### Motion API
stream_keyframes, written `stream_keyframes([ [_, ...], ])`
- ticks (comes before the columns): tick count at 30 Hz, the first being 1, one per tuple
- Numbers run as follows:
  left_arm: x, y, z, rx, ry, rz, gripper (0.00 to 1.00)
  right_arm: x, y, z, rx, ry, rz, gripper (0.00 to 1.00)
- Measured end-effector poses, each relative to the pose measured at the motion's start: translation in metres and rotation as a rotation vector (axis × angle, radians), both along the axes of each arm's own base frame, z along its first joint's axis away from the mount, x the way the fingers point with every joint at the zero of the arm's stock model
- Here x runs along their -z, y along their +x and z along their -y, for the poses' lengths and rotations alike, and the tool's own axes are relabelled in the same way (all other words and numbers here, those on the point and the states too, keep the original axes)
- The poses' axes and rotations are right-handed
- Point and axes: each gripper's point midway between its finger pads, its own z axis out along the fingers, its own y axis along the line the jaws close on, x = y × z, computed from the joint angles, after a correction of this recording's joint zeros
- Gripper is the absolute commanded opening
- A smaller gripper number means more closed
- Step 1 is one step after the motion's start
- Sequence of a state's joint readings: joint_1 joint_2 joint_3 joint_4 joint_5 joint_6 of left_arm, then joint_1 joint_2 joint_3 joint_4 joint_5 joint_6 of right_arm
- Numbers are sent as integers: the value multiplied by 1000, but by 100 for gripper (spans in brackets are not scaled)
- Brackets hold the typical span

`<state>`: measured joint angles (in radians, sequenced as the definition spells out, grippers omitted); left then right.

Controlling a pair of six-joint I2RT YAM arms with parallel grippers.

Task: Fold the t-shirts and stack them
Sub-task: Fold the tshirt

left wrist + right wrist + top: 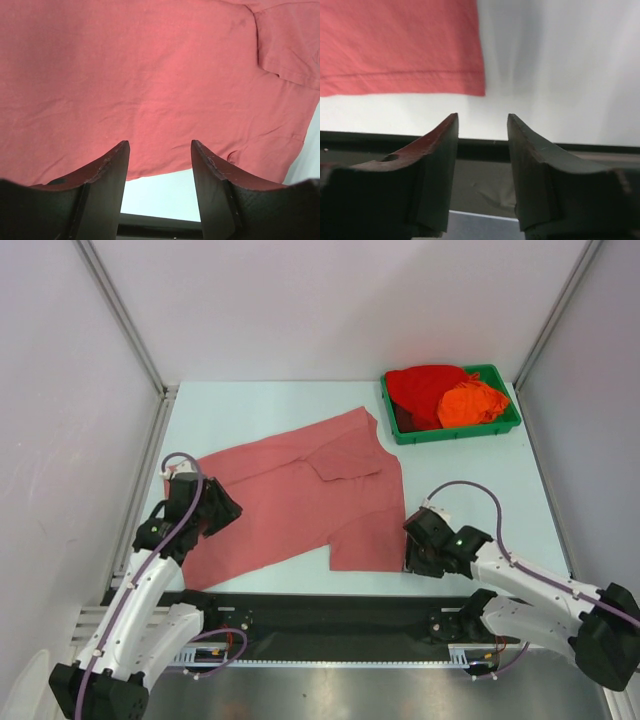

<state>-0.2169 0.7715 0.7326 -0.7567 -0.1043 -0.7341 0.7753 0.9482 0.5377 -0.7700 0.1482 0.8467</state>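
The salmon t-shirt [300, 502] lies spread on the white desk [470, 480], with a flap of cloth folded over near its far edge. Beyond its far right corner, apart from it, a green tray [455, 433] holds the crumpled bright red t-shirt [425, 390] and orange t-shirt [472, 405]. The left claw [222, 510] sits at its left edge, and the right claw [415, 540] is just beside its near right corner.
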Motion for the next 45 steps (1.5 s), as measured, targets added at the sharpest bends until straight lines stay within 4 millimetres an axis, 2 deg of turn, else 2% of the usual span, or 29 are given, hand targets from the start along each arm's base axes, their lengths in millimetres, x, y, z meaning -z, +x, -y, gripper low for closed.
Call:
stream_keyframes([
  [4,3,-2,-2,-4,15,-13,58,5,10,-7,18,2,11,41],
  [7,6,-3,-4,-14,27,-26,58,10,15,-9,30,-5,15,40],
  [16,12,-9,-19,-69,102,-111,61,25,8,-15,11,-6,4,37],
  [20,15,-14,-26,-115,120,-152,61,26,15,-22,11,0,20,25],
  [21,17,-17,-27,-124,124,-164,61,26,17,-23,8,-2,26,15],
  [25,25,-29,-33,-176,132,-230,63,27,20,-23,-2,-12,37,0],
  [30,44,-48,-38,-261,149,-383,59,26,20,-24,-36,-19,40,0],
  [34,56,-67,-44,-360,173,-527,54,18,19,-27,-102,-13,46,0],
  [37,56,-76,-52,-471,128,-547,48,1,25,-35,-158,11,82,0],
  [39,64,-82,-62,-575,72,-545,47,-14,31,-44,-191,41,120,0],
  [41,79,-98,-68,-660,40,-582,48,-25,36,-49,-217,72,152,0],
  [45,101,-121,-79,-798,12,-640,58,-29,38,-49,-237,97,150,0],
])
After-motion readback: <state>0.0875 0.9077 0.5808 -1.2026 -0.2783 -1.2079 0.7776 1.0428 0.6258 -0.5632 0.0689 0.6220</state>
